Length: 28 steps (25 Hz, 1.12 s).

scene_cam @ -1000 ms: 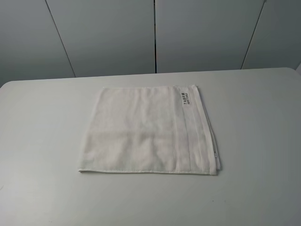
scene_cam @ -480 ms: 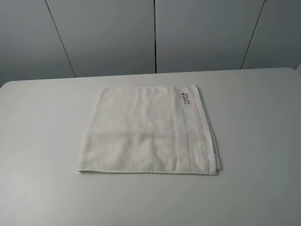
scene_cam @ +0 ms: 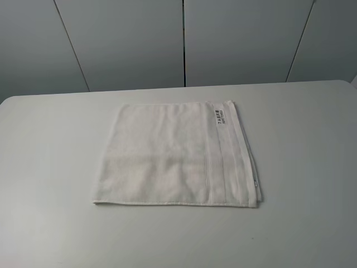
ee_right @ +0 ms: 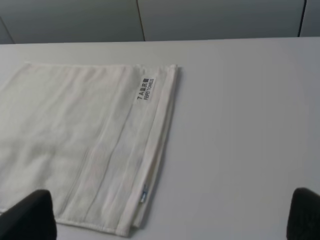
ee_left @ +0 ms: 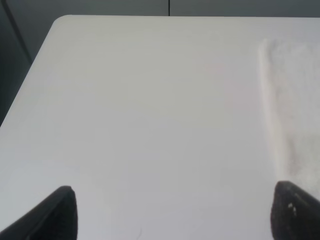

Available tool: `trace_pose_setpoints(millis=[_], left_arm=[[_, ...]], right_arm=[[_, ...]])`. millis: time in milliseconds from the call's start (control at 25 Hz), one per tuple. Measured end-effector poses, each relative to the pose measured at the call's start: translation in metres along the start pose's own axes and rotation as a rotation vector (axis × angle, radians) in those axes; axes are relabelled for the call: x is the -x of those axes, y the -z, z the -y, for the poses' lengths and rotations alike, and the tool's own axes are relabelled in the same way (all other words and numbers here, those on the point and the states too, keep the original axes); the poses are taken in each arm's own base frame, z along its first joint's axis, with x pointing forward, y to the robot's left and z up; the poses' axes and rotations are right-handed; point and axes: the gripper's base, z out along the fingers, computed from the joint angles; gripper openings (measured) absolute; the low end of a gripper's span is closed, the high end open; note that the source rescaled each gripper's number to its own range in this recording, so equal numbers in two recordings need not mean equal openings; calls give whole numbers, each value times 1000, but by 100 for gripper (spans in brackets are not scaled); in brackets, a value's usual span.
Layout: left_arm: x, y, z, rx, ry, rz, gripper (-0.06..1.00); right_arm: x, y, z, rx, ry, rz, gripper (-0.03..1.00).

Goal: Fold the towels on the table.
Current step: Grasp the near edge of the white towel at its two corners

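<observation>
Near the middle of the large white smooth counter (scene_cam: 50,167) lies the white terry cloth towel (scene_cam: 173,153), flat and squared, with its woven stripe band (scene_cam: 226,162) and small black-printed white label (scene_cam: 219,116) along the right side. Doubled layers show at that right edge, so it seems to be folded once already and laid out so its corners are easy to catch. The left claw (ee_left: 175,212) hangs over bare counter beside the towel's left edge, jaws spread wide and gripping nothing. The right claw (ee_right: 167,215) is likewise released, hanging near the towel's label side. Beyond the counter stand plain grey wall panels (scene_cam: 184,39). No other object shows between either claw and the cloth.
</observation>
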Motion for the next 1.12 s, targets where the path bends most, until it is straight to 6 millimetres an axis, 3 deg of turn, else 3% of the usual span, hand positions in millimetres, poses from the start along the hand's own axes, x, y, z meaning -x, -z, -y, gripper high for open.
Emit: trace_pose_setpoints(millis=[480,680,840,1120], left_arm=[[4,4,4,-48,25,30,99],[24,9,5,-49,-10,73,99],[43,-12,5,-53,-76,13,99],[72,-76,8,-113,-210,-219,99]], right_arm=[[1,-1,0,-1,18,-35,100],[29,-11,-2,15,97,-124,100],[53,-32,-7,88,128,-189,100],[82,-76,-8,156,222,-236,100]])
